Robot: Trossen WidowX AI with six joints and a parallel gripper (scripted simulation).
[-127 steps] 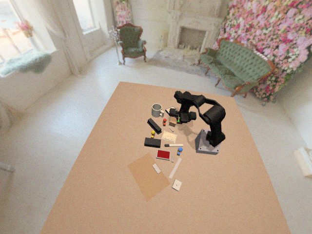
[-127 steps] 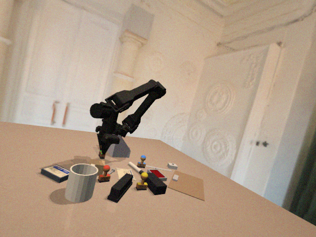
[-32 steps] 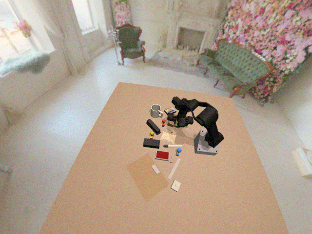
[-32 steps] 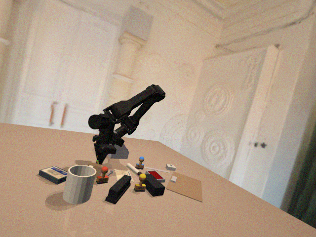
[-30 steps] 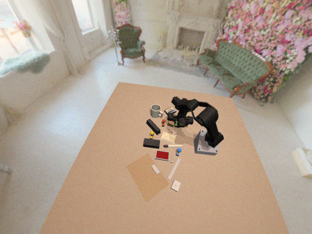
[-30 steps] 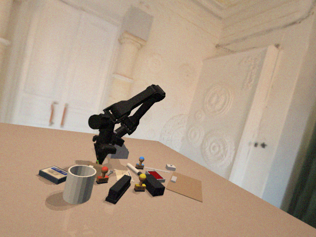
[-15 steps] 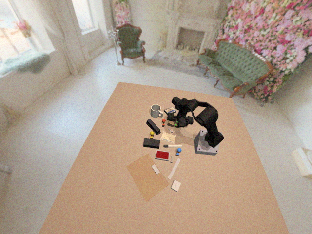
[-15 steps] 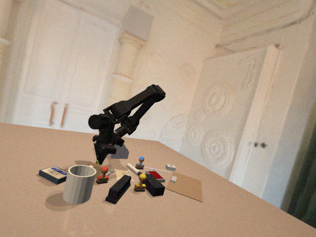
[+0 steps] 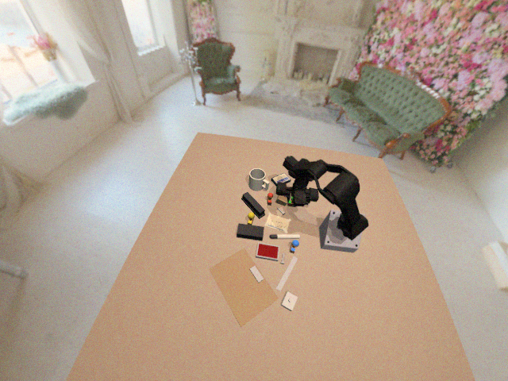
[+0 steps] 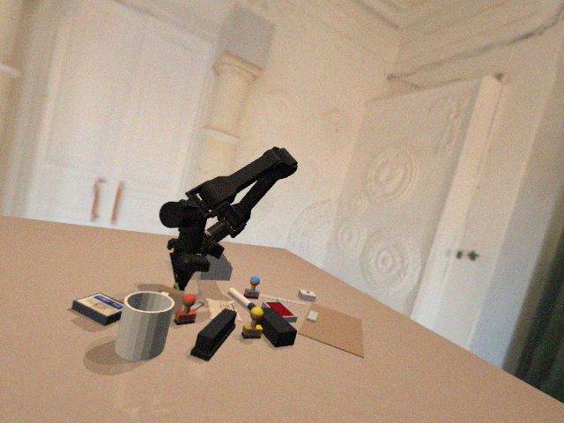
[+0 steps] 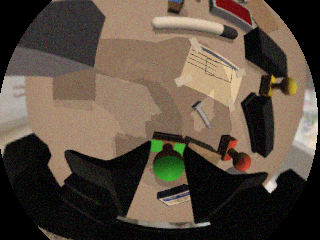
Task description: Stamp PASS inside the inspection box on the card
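Observation:
My gripper (image 9: 290, 199) (image 10: 178, 286) (image 11: 167, 147) is shut on a stamp with a green knob (image 11: 169, 168); its lettering is not readable. Whether the stamp touches the bench I cannot tell. The card (image 9: 278, 222) (image 11: 210, 75), cream and taped at its corners, lies toward the bench's middle from the gripper. The wrist view shows printed lines and a thin box outline on it, with no clear print inside. The open red ink pad (image 9: 267, 251) (image 10: 279, 309) (image 11: 233, 12) lies beyond the card and the marker.
A red-knobbed stamp (image 9: 270, 198) (image 10: 185, 309) (image 11: 235, 153) stands near the gripper. Yellow (image 9: 250, 217) and blue (image 9: 294, 245) stamps stand farther off. A mug (image 9: 257, 180), a labelled tin (image 9: 281, 178), a stapler (image 9: 252, 205), a black block (image 9: 250, 232) and a marker (image 9: 286, 236) lie around.

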